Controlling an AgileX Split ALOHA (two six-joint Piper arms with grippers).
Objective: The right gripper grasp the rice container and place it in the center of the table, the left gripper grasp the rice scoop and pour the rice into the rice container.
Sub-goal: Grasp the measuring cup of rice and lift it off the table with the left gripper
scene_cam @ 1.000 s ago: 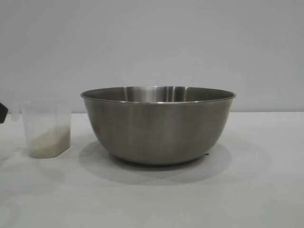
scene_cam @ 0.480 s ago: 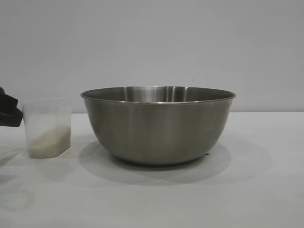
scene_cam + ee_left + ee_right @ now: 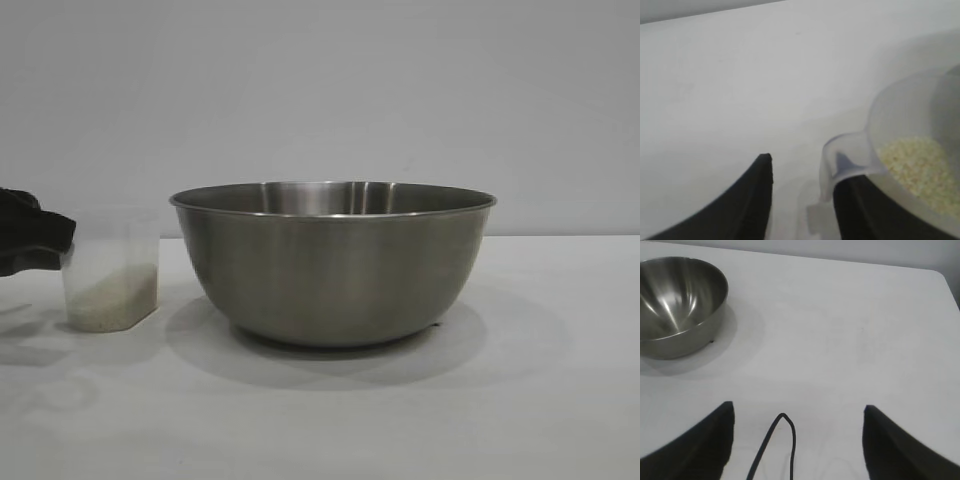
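Rice container [image 3: 333, 265]: brushed grey steel, bright streaks inside. Rice scoop [image 3: 110, 270]: frosted, translucent, no print. Rice [image 3: 920, 167]: off-white, pale yellowish grains. Table [image 3: 540, 400]: plain matte white. Left gripper [image 3: 802, 200] & right gripper [image 3: 797, 440]: black.

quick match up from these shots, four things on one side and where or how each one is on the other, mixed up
Things: 1 rice container; 2 rice scoop; 3 left tool; 4 right tool.
States: A open above bare table; B translucent, rice inside; C steel, standing mid-table; D at the scoop's handle.
Pairs: 1-C, 2-B, 3-D, 4-A.
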